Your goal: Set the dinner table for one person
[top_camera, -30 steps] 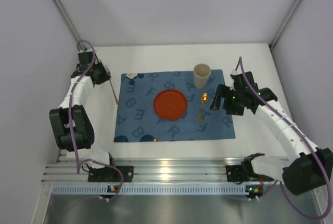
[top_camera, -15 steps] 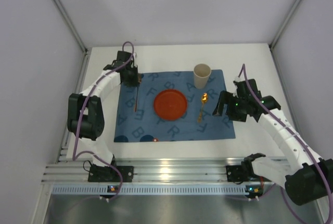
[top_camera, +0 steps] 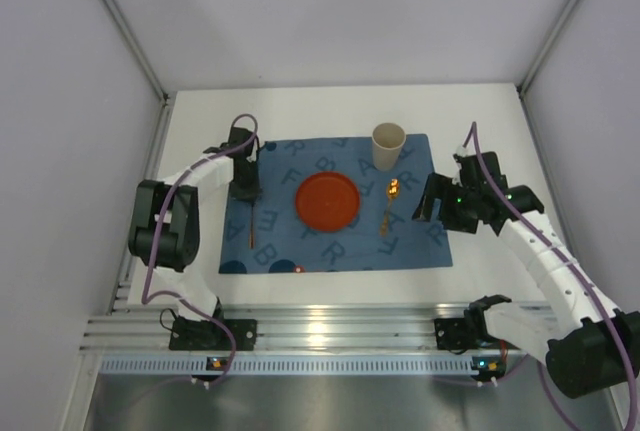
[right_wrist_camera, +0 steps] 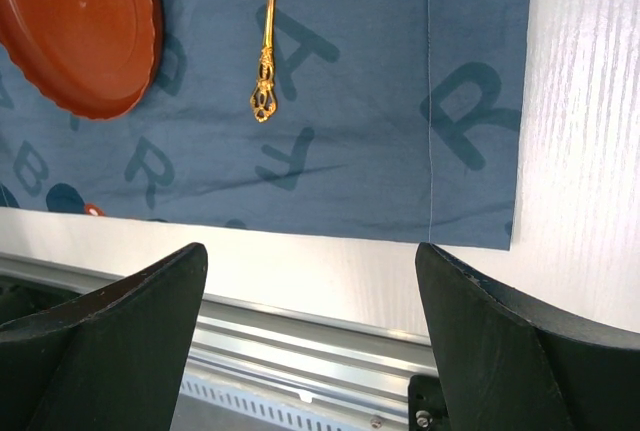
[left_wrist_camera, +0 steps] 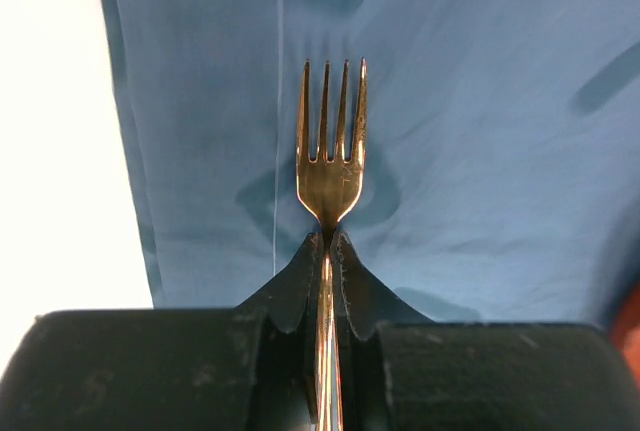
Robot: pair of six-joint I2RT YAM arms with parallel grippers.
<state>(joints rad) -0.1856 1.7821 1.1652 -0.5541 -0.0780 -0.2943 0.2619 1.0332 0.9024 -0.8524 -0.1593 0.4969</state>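
Note:
A gold fork [left_wrist_camera: 330, 151] is clamped by its handle in my left gripper [left_wrist_camera: 330, 238], tines pointing away over the blue lettered mat [left_wrist_camera: 480, 151]. From above, the left gripper [top_camera: 246, 189] hangs over the mat's left part, and the fork [top_camera: 252, 227] reaches toward the near edge, left of the red plate [top_camera: 328, 200]. A gold spoon [top_camera: 388, 206] lies right of the plate and a beige cup [top_camera: 388, 144] stands behind it. My right gripper [top_camera: 432, 201] stands open and empty at the mat's right edge, above the white dinner table [top_camera: 300, 111]. The right wrist view shows the plate [right_wrist_camera: 80, 31] and the spoon handle [right_wrist_camera: 266, 61].
The mat [top_camera: 340, 241] covers the middle of the table. An aluminium rail [right_wrist_camera: 300, 351] runs along the near edge, below my right gripper [right_wrist_camera: 310, 331]. Bare white table [right_wrist_camera: 575, 101] lies right of the mat and at its left [left_wrist_camera: 50, 151]. Enclosure walls stand on three sides.
My left arm has swung from the table's left side onto the mat, carrying the fork toward the near edge. My right gripper has drifted slightly right, still open.

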